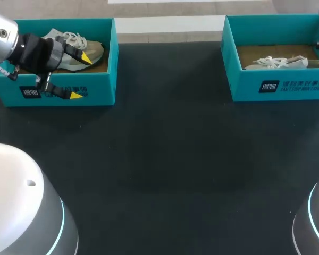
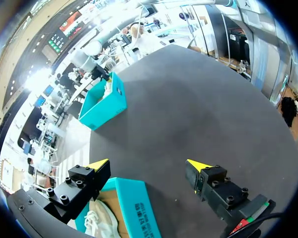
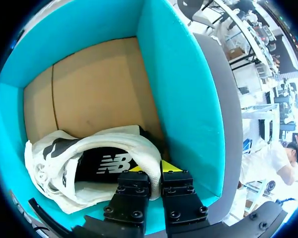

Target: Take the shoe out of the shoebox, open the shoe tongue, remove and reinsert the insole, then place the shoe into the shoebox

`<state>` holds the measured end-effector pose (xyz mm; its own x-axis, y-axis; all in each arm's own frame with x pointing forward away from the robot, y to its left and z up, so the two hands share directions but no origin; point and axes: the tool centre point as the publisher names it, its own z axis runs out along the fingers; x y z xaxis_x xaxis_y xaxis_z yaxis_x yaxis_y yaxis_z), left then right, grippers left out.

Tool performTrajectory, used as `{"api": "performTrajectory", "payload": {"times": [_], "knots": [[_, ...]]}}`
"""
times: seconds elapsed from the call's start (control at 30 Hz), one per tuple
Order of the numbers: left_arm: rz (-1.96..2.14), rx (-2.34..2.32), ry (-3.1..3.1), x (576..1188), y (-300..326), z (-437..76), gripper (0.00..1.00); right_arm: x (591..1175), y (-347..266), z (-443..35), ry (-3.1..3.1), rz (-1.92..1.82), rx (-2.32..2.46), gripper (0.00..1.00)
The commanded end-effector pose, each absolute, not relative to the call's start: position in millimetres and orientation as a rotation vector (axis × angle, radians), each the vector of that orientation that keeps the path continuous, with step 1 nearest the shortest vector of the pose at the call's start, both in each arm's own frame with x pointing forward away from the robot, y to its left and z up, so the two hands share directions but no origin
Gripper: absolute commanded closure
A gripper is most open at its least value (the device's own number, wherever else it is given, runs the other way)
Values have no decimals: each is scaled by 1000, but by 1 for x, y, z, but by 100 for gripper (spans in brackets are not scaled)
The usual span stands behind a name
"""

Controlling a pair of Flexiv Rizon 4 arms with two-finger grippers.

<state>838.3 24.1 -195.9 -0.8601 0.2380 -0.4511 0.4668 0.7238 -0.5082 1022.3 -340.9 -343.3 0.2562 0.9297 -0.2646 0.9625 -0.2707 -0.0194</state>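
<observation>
**Task item.** A white shoe (image 3: 64,158) stands upright inside the right shoebox (image 3: 179,89), on the brown cardboard floor. Its opening and dark lining face the wrist camera. In the head view its white laces show above the box's front wall.

**Right end effector.** The right gripper (image 3: 153,167) is down inside the right shoebox at the shoe's heel. Its fingers are drawn narrow, with only a slim gap between them. The white collar edge runs through that gap with a finger on each side, so the collar is pinched. In the head view only a dark sliver of this arm shows, at the far right edge over the box.

**Second shoe.** A grey shoe (image 1: 90,50) with white laces sits in the left shoebox (image 1: 95,87), at the table's far left.

**Left end effector.** The left gripper (image 1: 80,76) hangs over the left shoebox with its fingers spread wide and nothing held. It straddles the box's front wall. One yellow tip is over the grey shoe inside the box, and the other is outside, in front of the wall. The left wrist view confirms that the teal wall lies under the wide gap, touching neither finger.

**Surroundings.** Both boxes are teal, open-topped and well apart on the dark table (image 1: 170,159).
</observation>
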Motion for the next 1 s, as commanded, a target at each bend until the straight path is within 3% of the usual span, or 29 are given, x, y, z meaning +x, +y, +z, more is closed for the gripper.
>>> {"api": "performTrajectory", "payload": {"times": [0.03,0.4,0.5,1.0], "knots": [[-893,548,2575,838,24,-196,0,1025,-337,-351,1810,-343,2351,100],[-893,548,2575,838,24,-196,0,1021,-337,-356,1809,-354,2365,99],[-893,548,2575,838,24,-196,0,1020,-337,-354,1804,-352,2367,60],[-893,548,2575,838,24,-196,0,1015,-333,-317,1772,-258,2349,52]]}}
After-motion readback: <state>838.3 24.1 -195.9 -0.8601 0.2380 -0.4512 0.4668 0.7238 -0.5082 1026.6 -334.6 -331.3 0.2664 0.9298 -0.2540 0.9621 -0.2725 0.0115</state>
